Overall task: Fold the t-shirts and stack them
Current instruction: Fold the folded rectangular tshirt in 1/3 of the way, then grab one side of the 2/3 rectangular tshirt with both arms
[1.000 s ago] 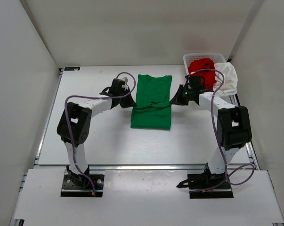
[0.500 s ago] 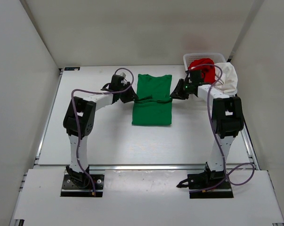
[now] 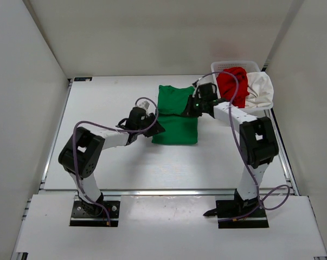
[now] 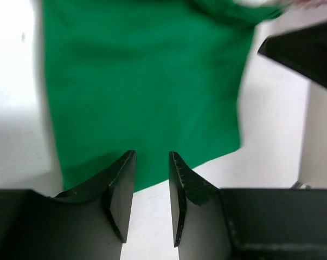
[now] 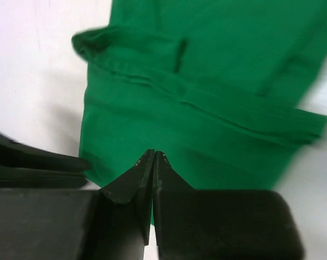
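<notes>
The green t-shirt (image 3: 175, 115) lies flat and partly folded in the middle of the table, its creased folds showing in the right wrist view (image 5: 206, 103). My left gripper (image 3: 155, 129) sits low at the shirt's near left corner, open, with the green cloth's hem and bare table showing between its fingers (image 4: 152, 158). My right gripper (image 3: 192, 107) hovers over the shirt, in from its right edge, shut with nothing visible in it (image 5: 154, 155). The red t-shirt (image 3: 232, 85) and the white t-shirt (image 3: 261, 89) are bundled in the basket at the back right.
The white mesh basket (image 3: 233, 65) stands in the far right corner, the white shirt spilling over its right side. White walls enclose the table on three sides. The right arm's dark link (image 4: 309, 49) shows ahead of my left gripper.
My left gripper has let go, opened and drawn back from the shirt's left edge to its near left corner. My right gripper opened, shut again and moved inward from the right edge.
</notes>
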Robot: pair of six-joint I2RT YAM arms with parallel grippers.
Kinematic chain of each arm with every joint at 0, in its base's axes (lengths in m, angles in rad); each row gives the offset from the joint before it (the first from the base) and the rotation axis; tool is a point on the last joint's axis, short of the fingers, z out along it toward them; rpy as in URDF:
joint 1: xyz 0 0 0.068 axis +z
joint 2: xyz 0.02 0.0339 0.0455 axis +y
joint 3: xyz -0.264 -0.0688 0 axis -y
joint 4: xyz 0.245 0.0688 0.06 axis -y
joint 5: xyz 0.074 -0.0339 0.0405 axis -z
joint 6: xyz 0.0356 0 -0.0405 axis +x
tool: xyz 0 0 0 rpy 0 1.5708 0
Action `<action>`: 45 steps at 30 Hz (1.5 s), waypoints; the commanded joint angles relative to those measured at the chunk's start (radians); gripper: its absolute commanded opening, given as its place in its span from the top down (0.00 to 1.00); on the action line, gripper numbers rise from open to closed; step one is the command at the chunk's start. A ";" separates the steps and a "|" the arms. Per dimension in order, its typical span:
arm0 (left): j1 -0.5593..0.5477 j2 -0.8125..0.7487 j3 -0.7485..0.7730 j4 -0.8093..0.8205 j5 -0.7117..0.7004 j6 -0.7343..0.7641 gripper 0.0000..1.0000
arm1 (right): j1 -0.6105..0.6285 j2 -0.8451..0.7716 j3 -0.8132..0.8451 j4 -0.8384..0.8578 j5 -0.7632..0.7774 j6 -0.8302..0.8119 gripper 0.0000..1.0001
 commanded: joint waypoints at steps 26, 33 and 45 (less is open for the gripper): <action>0.066 -0.073 -0.020 0.043 0.065 -0.020 0.57 | -0.083 0.193 0.424 -0.119 -0.030 -0.065 1.00; 0.131 0.194 0.262 -0.008 0.100 -0.063 0.60 | -0.095 -0.005 -0.025 0.132 -0.138 0.073 1.00; 0.214 0.412 0.491 -0.096 0.088 -0.017 0.60 | -0.145 -0.040 -0.347 0.261 -0.171 0.102 1.00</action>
